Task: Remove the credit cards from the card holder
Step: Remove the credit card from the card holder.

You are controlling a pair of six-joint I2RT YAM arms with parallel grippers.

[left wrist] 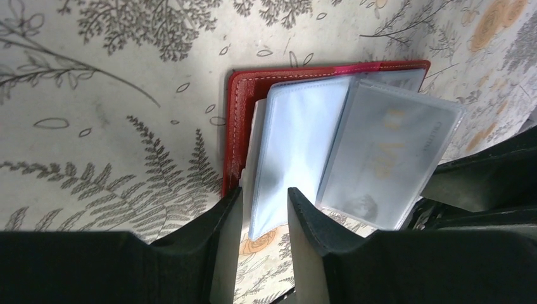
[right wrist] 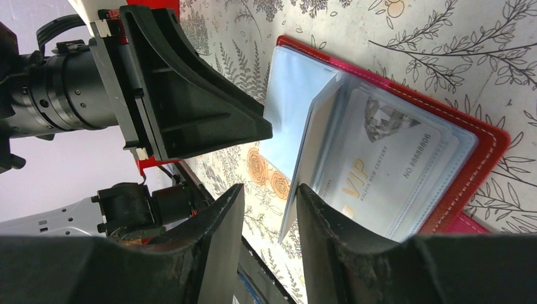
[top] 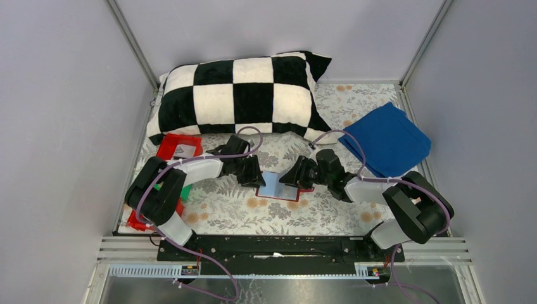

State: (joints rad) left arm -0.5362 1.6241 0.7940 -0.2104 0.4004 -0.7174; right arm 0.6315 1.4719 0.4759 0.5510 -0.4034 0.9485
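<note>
The red card holder lies open on the flowered cloth between both grippers, its pale blue clear sleeves fanned up. A pale grey credit card with gold VIP lettering sits inside one sleeve, and the same card shows in the left wrist view. My left gripper is partly open at the holder's near edge, and the end of one empty-looking sleeve hangs between its fingers. My right gripper is open too, with an upright sleeve edge against its right finger. Both grippers flank the holder.
A black-and-white checkered pillow fills the back. A blue folded cloth lies at the right. A red tray stands behind the left arm, with a bit of green tray under it. Grey walls close both sides.
</note>
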